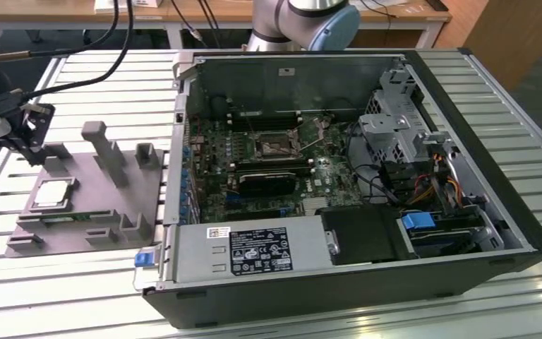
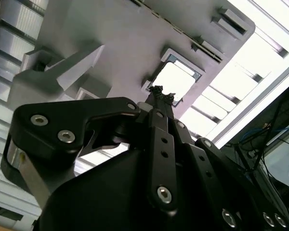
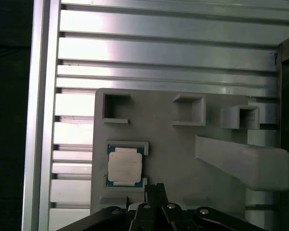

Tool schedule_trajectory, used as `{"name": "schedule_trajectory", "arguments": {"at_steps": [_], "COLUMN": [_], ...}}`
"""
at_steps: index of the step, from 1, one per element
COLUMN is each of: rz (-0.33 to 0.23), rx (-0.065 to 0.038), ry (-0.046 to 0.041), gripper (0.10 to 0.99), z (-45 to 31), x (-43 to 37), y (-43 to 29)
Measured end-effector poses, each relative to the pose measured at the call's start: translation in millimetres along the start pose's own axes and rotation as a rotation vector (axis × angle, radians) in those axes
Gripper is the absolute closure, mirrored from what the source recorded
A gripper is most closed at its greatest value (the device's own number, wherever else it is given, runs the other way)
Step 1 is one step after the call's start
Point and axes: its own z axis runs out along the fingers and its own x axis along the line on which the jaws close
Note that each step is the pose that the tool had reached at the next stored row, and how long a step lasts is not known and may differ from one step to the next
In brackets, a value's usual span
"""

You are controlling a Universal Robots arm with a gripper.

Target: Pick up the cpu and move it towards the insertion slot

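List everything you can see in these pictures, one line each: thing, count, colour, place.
cpu: one, silvery-grey, lying in a recess of the plate.
plate: one, grey, with posts and blocks, on the table at the exterior view's left of the case.
slot: one, shiny frame with dark centre, on the green board inside the case.
case: one, black, open, lying on the table.
power supply: one, silver, at the case's near edge.
table: one, silver slats, under everything.
arm: one, grey and blue, behind the case.
gripper: one, black, above the plate beside the cpu, not holding it.
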Motion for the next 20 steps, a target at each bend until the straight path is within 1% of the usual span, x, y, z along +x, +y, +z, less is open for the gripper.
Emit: {"name": "schedule_trajectory", "arguments": {"at_steps": [10,20], "rz": [0.0,0.0], "rx": [0.0,0.0], "ry": [0.0,0.0], "gripper": [0.984,0.984], "z": [17.5,34.1], "x": [11.5,16.9], "y": [-0.5,-1.0]}}
